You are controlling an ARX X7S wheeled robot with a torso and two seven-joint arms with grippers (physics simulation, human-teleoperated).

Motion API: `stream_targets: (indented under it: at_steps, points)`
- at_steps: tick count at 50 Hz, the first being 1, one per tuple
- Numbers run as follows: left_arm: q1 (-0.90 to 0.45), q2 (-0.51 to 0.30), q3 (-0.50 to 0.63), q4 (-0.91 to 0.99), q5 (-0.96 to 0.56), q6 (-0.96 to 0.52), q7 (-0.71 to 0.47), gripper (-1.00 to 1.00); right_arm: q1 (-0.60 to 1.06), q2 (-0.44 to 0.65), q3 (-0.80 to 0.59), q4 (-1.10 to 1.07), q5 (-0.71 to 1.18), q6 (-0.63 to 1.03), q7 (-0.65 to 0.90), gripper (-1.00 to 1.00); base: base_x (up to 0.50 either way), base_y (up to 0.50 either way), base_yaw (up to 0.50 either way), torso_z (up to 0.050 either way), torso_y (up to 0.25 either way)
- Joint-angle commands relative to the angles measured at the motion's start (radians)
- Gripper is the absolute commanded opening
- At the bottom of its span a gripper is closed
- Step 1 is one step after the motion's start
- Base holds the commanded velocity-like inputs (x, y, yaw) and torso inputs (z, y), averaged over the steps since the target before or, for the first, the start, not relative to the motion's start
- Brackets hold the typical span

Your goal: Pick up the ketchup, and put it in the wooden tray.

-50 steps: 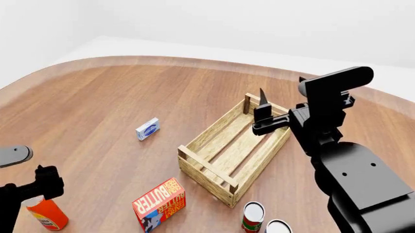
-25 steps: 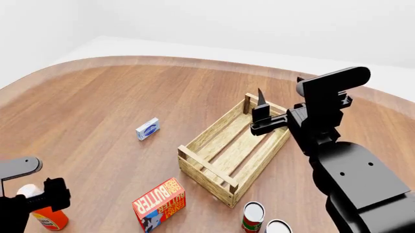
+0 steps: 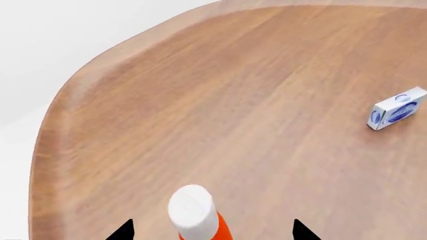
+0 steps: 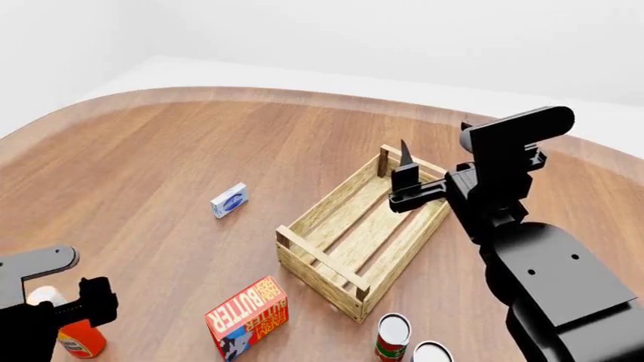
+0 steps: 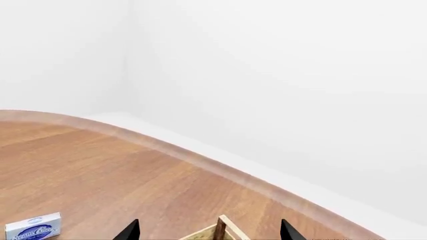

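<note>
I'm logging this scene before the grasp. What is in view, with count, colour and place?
ketchup: one, orange-red with white cap, upright at the table's near left, between the left tool's fingertips
wooden tray: one, pale wood, mid-table, nothing in it
butter box: one, red-orange, near the tray's front corner
small box: one, white and blue, left of the tray
cans: two, at the bottom edge
table: one, brown wood
left tool: black, open around the bottle
right tool: black, open above the tray's far end

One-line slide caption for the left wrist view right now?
Open left gripper straddles the upright ketchup near the table edge, small blue-and-white box beyond.
</note>
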Motion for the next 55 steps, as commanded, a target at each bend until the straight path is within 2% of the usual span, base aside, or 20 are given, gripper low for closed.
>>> stream_targets:
  at_steps: [1, 55]
  points:
    - [-0.011, 0.010, 0.068, -0.123, 0.057, 0.129, -0.030, 1.00, -0.005, 0.006, 0.005, -0.013, 0.007, 0.011, 0.007, 1.00, 0.00, 0.00, 0.00, 0.000, 0.000]
    - [-0.090, 0.065, 0.171, -0.602, 0.189, 0.518, -0.110, 1.00, -0.011, 0.007, -0.006, 0.003, 0.019, 0.000, 0.018, 1.00, 0.00, 0.00, 0.00, 0.000, 0.000]
